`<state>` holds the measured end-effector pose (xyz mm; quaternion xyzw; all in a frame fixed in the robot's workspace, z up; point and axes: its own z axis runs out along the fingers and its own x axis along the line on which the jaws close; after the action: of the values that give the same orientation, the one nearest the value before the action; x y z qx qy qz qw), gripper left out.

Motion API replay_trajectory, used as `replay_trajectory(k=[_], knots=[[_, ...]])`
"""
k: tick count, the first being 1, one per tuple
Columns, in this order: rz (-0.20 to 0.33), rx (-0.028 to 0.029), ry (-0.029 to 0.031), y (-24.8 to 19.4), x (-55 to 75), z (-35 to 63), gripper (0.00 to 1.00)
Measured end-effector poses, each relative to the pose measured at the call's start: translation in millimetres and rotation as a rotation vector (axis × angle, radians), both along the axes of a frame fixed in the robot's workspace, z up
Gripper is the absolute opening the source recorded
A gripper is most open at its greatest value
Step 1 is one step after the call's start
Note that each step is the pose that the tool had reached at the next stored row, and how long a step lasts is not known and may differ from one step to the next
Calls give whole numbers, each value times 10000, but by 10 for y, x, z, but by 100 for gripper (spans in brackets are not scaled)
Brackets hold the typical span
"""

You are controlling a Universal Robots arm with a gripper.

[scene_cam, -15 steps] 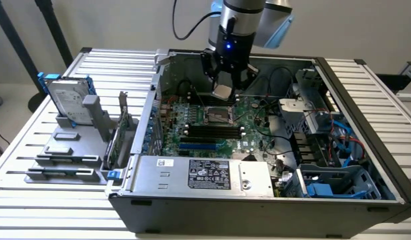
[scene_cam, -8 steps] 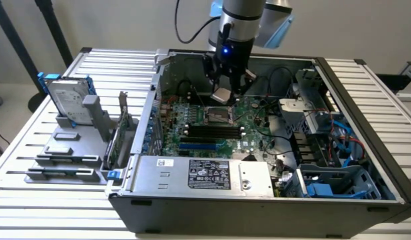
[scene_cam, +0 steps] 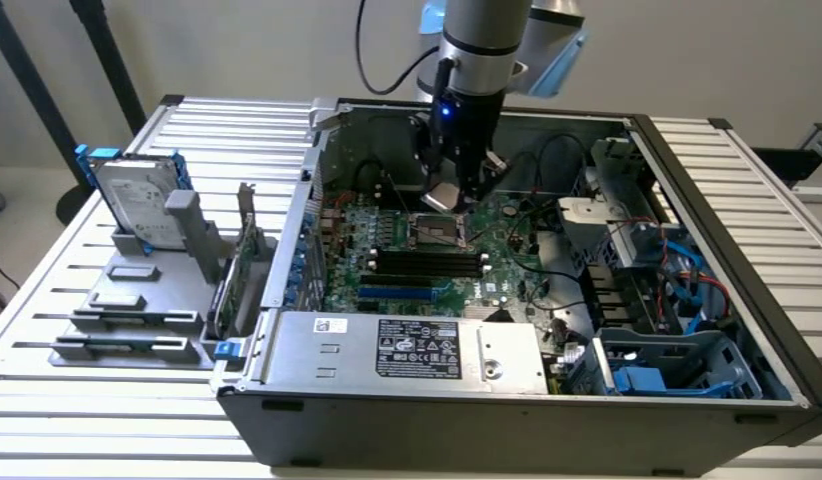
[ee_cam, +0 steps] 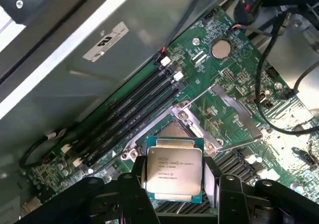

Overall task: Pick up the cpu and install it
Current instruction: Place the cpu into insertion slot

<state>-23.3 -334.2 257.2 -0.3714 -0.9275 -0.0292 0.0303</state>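
Note:
My gripper hangs inside the open computer case, shut on the cpu, a small square chip with a silver metal top. The chip is tilted and sits a little above the open processor socket on the green motherboard. In the wrist view the cpu is clamped by its two side edges between my black fingers, with printed text on its lid. My gripper holds it just short of the socket, whose metal load plate is swung open.
Black memory slots lie just beside the socket. A power supply fills the case's near side, and black cables and drive bays crowd the exterior view's right. A hard drive with blue rails stands on a grey rack outside the case.

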Motion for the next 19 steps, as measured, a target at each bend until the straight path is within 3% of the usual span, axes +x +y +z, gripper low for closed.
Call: replay_trajectory(k=[5, 19], knots=[[-906, 1, -1, 0, 0, -67, 55], [-3343, 1, -1, 0, 0, -72, 55]])
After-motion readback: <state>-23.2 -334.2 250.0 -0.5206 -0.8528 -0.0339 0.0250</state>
